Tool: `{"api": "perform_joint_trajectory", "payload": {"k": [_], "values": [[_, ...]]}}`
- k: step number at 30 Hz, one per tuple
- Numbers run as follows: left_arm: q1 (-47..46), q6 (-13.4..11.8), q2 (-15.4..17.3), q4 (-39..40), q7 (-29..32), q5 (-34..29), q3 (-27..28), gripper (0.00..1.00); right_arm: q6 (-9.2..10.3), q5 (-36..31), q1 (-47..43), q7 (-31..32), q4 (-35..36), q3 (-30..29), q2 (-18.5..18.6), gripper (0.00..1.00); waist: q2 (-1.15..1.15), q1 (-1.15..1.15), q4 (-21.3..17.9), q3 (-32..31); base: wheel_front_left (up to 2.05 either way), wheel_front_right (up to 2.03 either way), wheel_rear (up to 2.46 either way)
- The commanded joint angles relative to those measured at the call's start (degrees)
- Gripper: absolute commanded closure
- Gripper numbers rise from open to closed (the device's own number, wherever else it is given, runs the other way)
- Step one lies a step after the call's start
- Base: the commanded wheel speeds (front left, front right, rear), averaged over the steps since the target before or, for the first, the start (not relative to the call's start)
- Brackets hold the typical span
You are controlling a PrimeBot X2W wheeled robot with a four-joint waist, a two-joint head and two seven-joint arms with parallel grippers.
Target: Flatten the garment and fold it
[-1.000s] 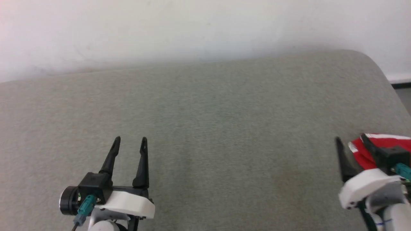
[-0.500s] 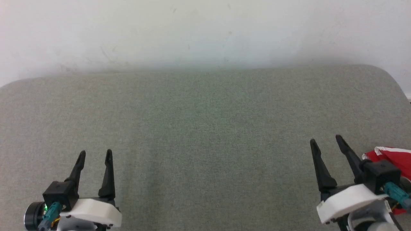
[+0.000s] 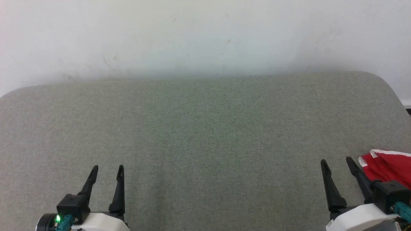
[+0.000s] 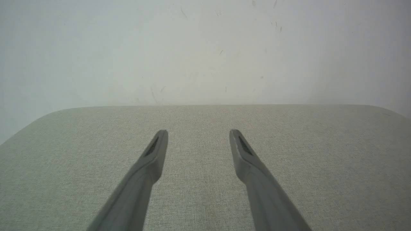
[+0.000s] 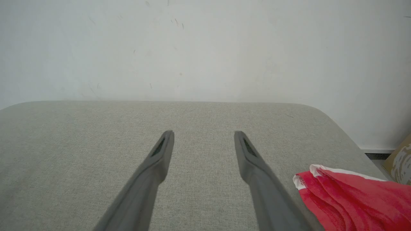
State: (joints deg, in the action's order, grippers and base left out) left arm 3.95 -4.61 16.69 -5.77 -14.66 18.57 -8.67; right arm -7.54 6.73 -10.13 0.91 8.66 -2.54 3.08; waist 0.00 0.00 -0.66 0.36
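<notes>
The garment (image 3: 390, 167) is a bunched heap of red fabric with a white edge, lying at the right side of the grey cushioned surface (image 3: 205, 128); most of it runs out of view. In the right wrist view the garment (image 5: 353, 199) lies just right of my right finger. My right gripper (image 3: 337, 163) stands open and empty, just left of the garment and apart from it. My left gripper (image 3: 107, 169) is open and empty at the lower left, far from the garment. The left gripper (image 4: 197, 133) in its wrist view hovers over bare cushion, and the right gripper (image 5: 204, 134) also stands open there.
A white wall (image 3: 205, 35) rises right behind the cushion's far edge. The cushion's rounded right corner (image 3: 385, 86) drops off to the floor. A brown cardboard piece (image 5: 399, 160) shows beyond the cushion's right edge in the right wrist view.
The head view has swung, so the whole picture shifted. Both grippers now sit lower in that view, fingers pointing up. The right gripper has drawn away from the garment and stays open.
</notes>
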Motion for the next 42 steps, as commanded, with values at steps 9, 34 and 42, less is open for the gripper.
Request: {"api": "perform_joint_trajectory", "payload": {"k": [9, 34, 42], "values": [[0.3, 0.1, -0.4, 0.0, 0.2, -0.3, 0.1, 1.0, 0.0, -0.1, -0.1, 0.1, 0.5, 0.1, 0.0, 1.0, 0.0, 0.0, 0.0, -0.5, 0.0, 0.0, 0.0], [-0.6, 1.1, -3.1, 1.2, 3.2, -4.0, 1.9, 1.0, 0.01, -1.5, 1.9, -0.1, -1.3, 0.6, 0.0, 1.0, 0.0, 0.0, 0.2, -0.5, 0.0, 0.0, 0.0], [-0.8, 1.3, -4.0, 1.6, 4.1, -5.2, 2.4, 1.0, 0.01, -1.9, 2.6, -0.2, -1.9, 0.8, 0.0, 1.0, 0.0, 0.0, 0.2, -0.5, 0.0, 0.0, 0.0]]}}
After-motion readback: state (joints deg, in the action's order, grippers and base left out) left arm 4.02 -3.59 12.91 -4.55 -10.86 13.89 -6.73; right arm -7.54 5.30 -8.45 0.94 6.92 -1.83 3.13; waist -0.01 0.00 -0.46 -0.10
